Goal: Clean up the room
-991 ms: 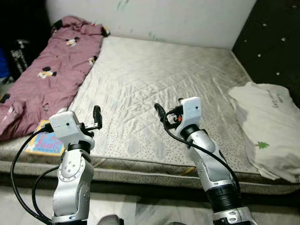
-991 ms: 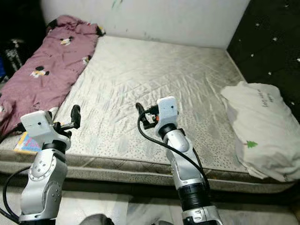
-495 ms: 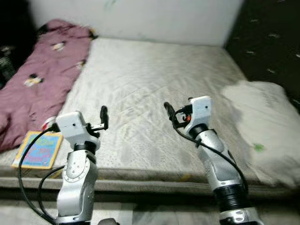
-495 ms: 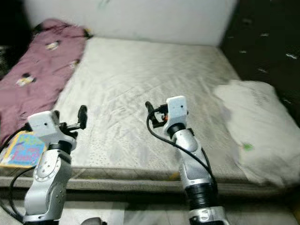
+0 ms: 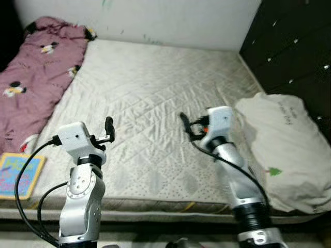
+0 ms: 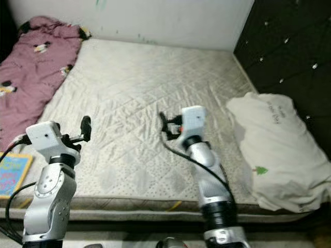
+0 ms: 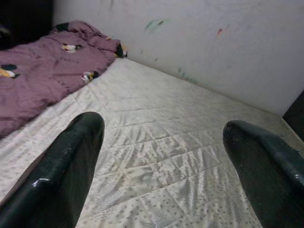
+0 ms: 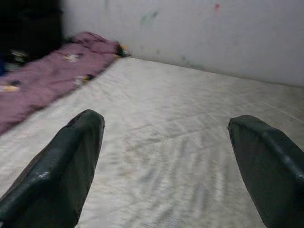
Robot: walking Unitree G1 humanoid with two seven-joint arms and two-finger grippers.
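A bare quilted mattress (image 5: 155,88) lies before me. A crumpled pink blanket with cartoon prints (image 5: 36,67) covers its left side. A white pillow (image 5: 284,150) rests at the right edge, and a colourful book (image 5: 15,173) sits on the front left corner. My left gripper (image 5: 108,129) is raised over the front of the mattress, open and holding nothing. My right gripper (image 5: 185,124) hovers near the mattress middle, open and empty as well. In the wrist views both pairs of fingers (image 7: 71,156) (image 8: 66,161) are spread wide over the sheet.
A dark tufted headboard (image 5: 295,46) stands along the right side. A pale wall (image 5: 165,18) runs behind the bed. The mattress front edge (image 5: 155,206) is just below my arms.
The camera has swung to the right, so the blanket and book slid left in the picture and the pillow came nearer the centre. Both arms keep the same raised pose, grippers still open.
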